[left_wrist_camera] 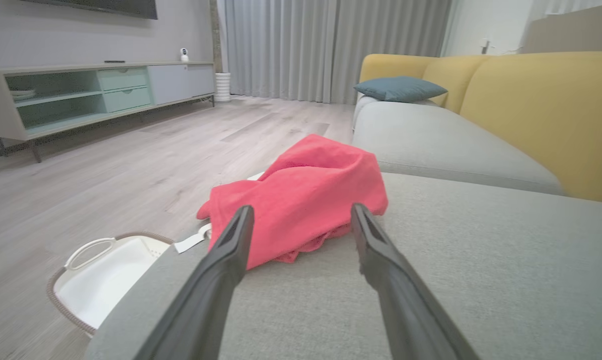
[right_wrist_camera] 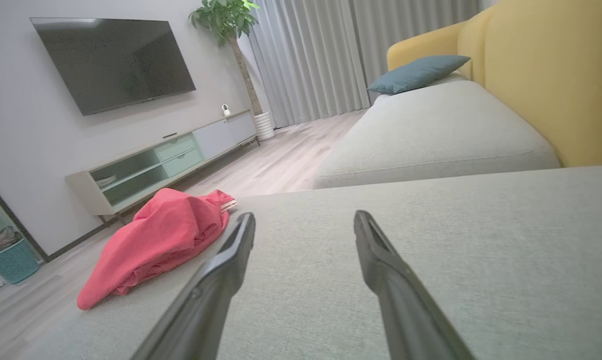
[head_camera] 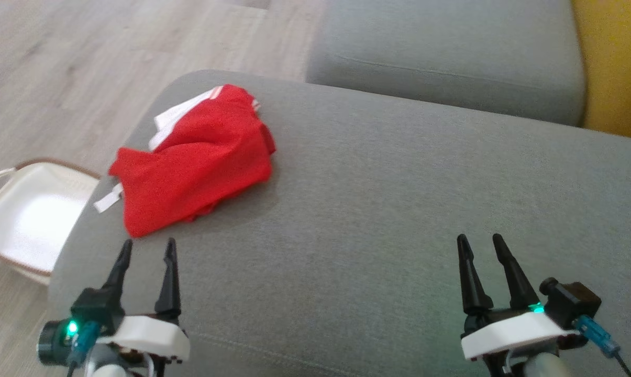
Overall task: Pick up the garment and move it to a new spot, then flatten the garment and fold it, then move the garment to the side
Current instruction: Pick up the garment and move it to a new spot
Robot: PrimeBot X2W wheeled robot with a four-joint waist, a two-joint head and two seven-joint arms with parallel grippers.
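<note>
A red garment [head_camera: 197,159] with white trim lies crumpled at the far left corner of the grey sofa cushion [head_camera: 378,209]. The left wrist view has the garment [left_wrist_camera: 301,197] just beyond my fingers, and in the right wrist view the garment [right_wrist_camera: 158,240] lies off to the left. My left gripper [head_camera: 147,248] hovers open a short way in front of the garment's near edge, with nothing between its fingers. Far to the right over bare cushion, my right gripper [head_camera: 481,242] is open and holds nothing.
A white basket [head_camera: 24,214] with a brown rim stands on the wooden floor left of the cushion. A second grey cushion [head_camera: 451,52] lies beyond, with the yellow sofa back [head_camera: 613,63] at the right. A TV cabinet [left_wrist_camera: 96,95] stands across the room.
</note>
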